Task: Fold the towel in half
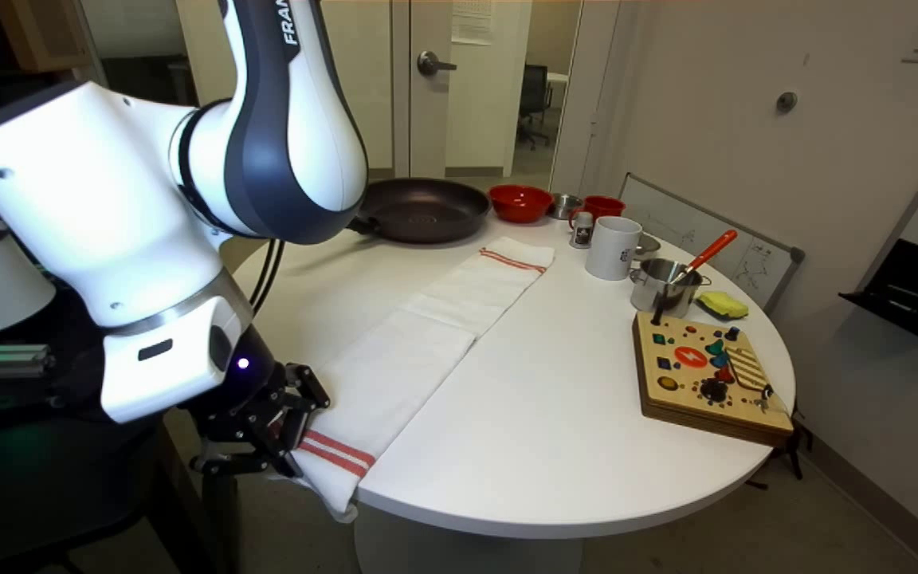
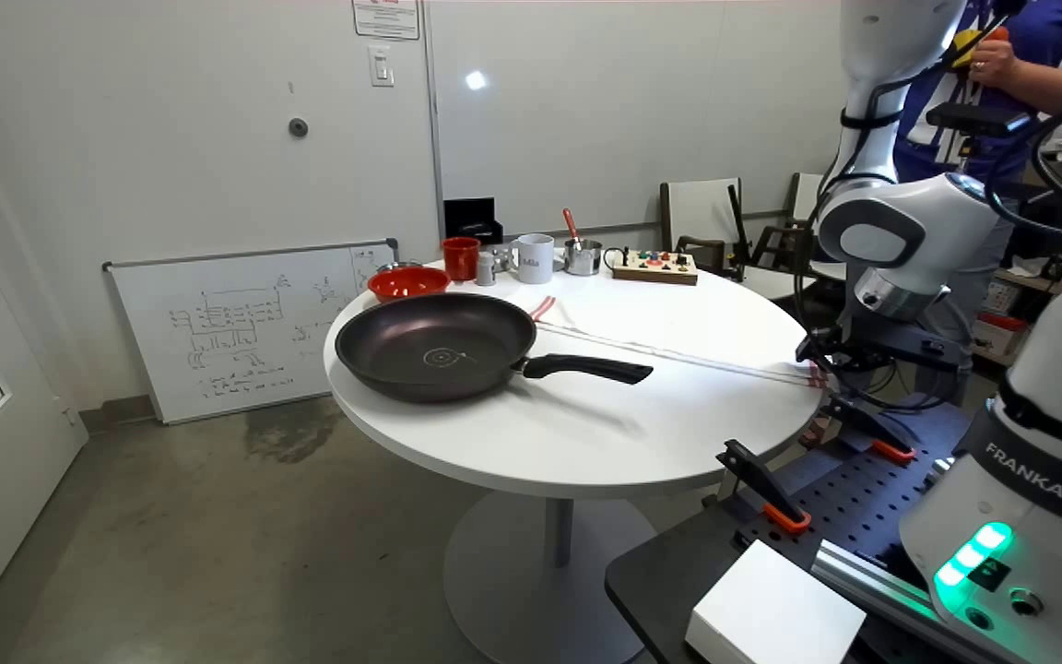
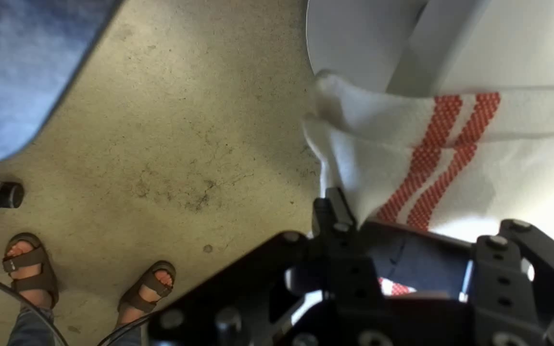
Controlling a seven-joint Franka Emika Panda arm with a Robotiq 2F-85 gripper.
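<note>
The white towel point(image 1: 395, 359) with red stripes near its ends lies long and flat across the round white table point(image 1: 555, 446). Its near striped end hangs over the table's edge. In an exterior view the towel point(image 2: 678, 355) shows only as a thin strip behind the frying pan. My gripper point(image 1: 300, 437) is at the near end, beside the red stripes, at the table's edge. In the wrist view the gripper's fingers point(image 3: 419, 221) are almost closed, with the towel's striped end point(image 3: 450, 158) just ahead of and partly between them. A small striped bit shows between the fingers. The overhanging corner is partly hidden.
A dark frying pan point(image 1: 427, 209) and red bowl point(image 1: 520, 204) stand at the far edge. A white mug point(image 1: 613, 249), steel pot point(image 1: 658, 288), yellow sponge point(image 1: 722, 304) and wooden button board point(image 1: 706, 375) line another side. A person's sandalled feet point(image 3: 31, 269) show on the floor.
</note>
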